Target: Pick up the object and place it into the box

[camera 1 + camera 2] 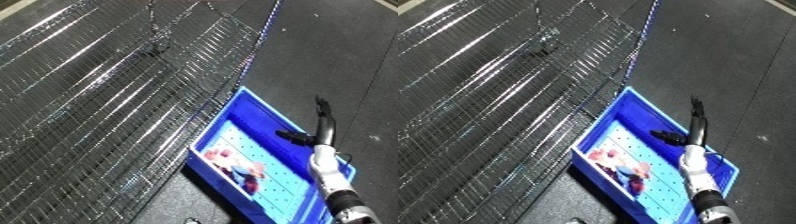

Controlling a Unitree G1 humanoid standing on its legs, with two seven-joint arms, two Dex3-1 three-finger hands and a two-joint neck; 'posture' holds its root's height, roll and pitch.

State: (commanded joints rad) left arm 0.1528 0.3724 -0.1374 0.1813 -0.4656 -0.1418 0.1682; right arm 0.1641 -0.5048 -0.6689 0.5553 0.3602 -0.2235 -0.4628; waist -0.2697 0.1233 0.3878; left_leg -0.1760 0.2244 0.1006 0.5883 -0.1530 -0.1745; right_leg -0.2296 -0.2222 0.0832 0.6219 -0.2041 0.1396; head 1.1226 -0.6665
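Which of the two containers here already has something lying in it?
The blue bin, holding a pink object on its floor. The wire basket beside it looks bare.

Dark grey floor [346,60] carries everything. Blue bin [258,112] sits directly on it. Wire mesh rack [98,100] stands upright on the floor just left of the bin, its edge touching the bin's left side.

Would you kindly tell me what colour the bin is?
Bright blue; the bin shows best in the right eye view.
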